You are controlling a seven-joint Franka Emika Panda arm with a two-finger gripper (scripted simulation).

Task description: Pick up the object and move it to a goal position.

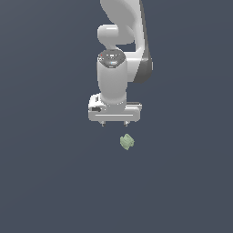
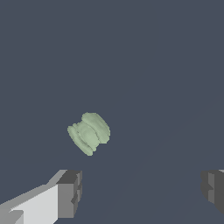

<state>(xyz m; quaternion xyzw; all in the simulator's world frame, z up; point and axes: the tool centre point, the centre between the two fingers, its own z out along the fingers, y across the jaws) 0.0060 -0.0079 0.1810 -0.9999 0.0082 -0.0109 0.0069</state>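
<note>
Sage-green and matte, the object lies alone on the dark slate floor, well away from any edge I can see, and just beyond the tips of my gripper. In the exterior view it sits slightly toward that view's right of the hand's centreline, apart from both fingers. The wrist view shows the object ahead of the gap, with 2 grey fingertips spread wide and nothing between them. I judge the piece light and rigid, a small ridged lump unlikely to deform. Its layered sides may give the pads some bite, though the rounded shape could roll. I would close across the 2 flatter end faces, centring the hand over it before descending.
</note>
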